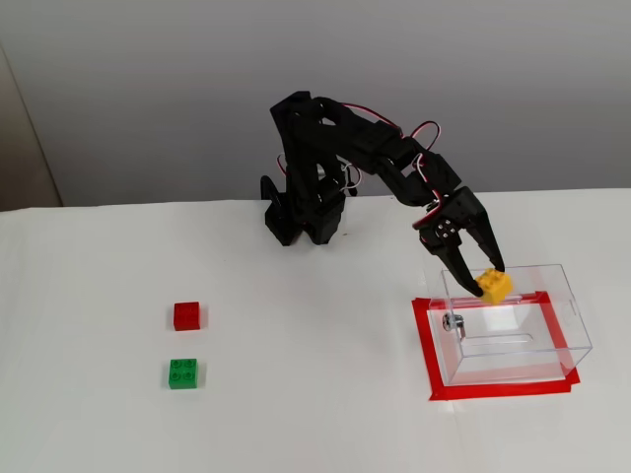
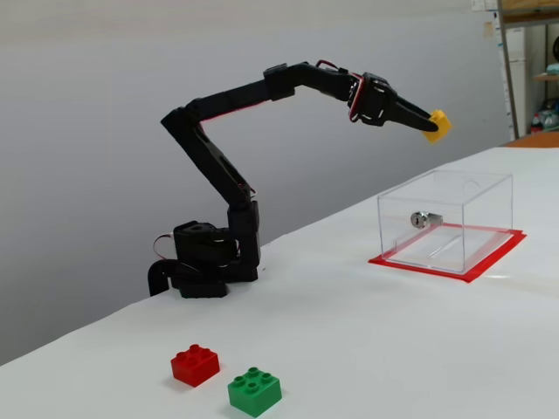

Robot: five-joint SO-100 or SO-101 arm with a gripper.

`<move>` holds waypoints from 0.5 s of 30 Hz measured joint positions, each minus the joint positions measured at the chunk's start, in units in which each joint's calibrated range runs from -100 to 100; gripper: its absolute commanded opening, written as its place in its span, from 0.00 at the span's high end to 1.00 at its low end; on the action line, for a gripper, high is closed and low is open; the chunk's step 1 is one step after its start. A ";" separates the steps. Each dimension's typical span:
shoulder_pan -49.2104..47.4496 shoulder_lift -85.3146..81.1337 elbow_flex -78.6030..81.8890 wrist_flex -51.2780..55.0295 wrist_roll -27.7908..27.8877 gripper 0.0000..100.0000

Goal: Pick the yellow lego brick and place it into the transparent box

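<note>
Yellow plastic is the item I check first: the yellow lego brick sits clamped at the tips of the gripper, whose jaws are closed on it from both sides, and I see it held in the air well above the worktop. From the side-on fixed view the brick hangs above the transparent box, clear of its top edge and not touching it. From the higher fixed view the brick lines up over the box's far-left part, close to the wall carrying the small metal knob. I note the box stands on a red tape rectangle. The arm is stretched out from its base towards the box. A red brick and a green brick lie side by side on the worktop, well apart from the box.
</note>
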 measured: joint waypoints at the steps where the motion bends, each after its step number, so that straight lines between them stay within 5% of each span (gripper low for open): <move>1: -0.53 1.35 -1.06 0.00 0.00 0.89; 15: -9.29 9.30 -5.74 0.00 0.00 0.89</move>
